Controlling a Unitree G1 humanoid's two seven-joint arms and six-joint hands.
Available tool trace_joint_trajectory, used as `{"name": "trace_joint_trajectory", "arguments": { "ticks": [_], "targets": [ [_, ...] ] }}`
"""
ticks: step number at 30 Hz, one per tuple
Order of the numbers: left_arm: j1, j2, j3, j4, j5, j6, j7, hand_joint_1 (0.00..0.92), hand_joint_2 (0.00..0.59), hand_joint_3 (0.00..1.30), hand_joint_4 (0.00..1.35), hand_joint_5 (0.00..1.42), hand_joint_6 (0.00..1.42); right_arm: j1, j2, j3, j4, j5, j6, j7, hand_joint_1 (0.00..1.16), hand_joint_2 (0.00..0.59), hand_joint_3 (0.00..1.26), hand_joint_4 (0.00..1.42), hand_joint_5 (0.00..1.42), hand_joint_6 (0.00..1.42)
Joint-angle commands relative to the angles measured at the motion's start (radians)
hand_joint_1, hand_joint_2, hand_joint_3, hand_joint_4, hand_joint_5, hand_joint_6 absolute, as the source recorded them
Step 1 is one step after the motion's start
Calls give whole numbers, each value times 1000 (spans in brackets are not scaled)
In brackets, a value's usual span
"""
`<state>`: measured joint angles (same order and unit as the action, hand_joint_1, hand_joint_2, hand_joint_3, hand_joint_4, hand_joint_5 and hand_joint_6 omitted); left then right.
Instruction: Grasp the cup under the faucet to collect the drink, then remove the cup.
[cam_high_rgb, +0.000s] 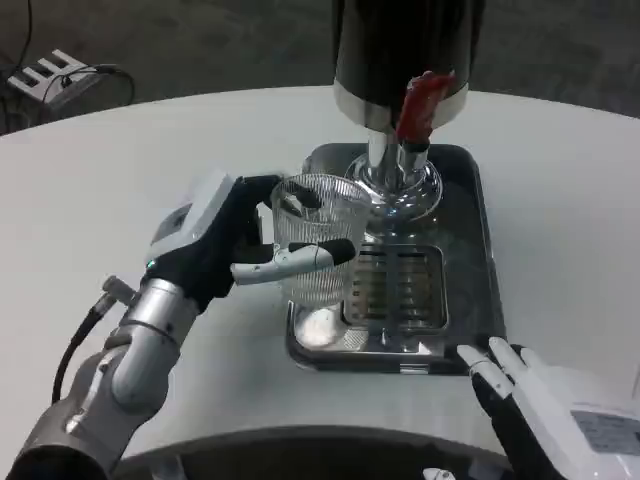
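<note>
My left hand (235, 243) grips a clear ribbed cup (322, 240), thumb across its front and fingers behind it. The cup is upright, held over the left part of the steel drip tray (465, 290), just left of the slotted grate (398, 286). It looks empty. The dispenser (405, 50) stands at the back of the tray with its red tap lever (418, 103) and spout (410, 156) up and to the right of the cup. My right hand (545, 405) lies at the bottom right near the table's front edge, fingers spread and holding nothing.
The white round table (150, 170) stretches out to the left and right of the tray. A white power strip with cables (45, 75) lies on the floor at the top left.
</note>
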<state>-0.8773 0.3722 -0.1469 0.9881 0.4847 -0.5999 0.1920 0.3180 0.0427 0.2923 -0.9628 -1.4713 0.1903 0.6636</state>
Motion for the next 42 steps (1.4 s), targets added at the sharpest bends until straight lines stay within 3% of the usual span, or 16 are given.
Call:
{"name": "trace_joint_trajectory", "arguments": {
  "ticks": [1, 15, 24, 29, 35, 42],
  "targets": [
    [-77, -19, -42, 65, 21, -8, 45, 464, 75, 1067, 1135, 1236, 1263, 36, 26, -12, -35, 13, -14, 7, 393, 438, 105, 0, 0, 64],
    [-169, -60, -122, 160, 50, 7, 57, 459, 76, 1063, 1135, 1223, 1246, 58, 29, -52, -58, 43, -24, 17, 393, 438, 105, 0, 0, 76],
    [-200, -76, -154, 178, 53, 21, 28, 445, 97, 903, 936, 1060, 1117, 76, 32, -56, -71, 55, -29, 23, 393, 438, 105, 0, 0, 88],
    [-207, -78, -165, 183, 57, 29, -7, 405, 103, 773, 779, 905, 951, 78, 35, -59, -71, 57, -28, 22, 392, 438, 99, 0, 0, 93],
    [-200, -70, -169, 185, 56, 35, -48, 323, 96, 602, 520, 580, 549, 84, 36, -59, -67, 62, -27, 24, 392, 438, 97, 0, 0, 96],
    [-186, -49, -168, 184, 56, 39, -62, 264, 84, 461, 338, 404, 360, 64, 38, -63, -51, 70, -20, 35, 392, 438, 96, 0, 0, 99]
  ]
}}
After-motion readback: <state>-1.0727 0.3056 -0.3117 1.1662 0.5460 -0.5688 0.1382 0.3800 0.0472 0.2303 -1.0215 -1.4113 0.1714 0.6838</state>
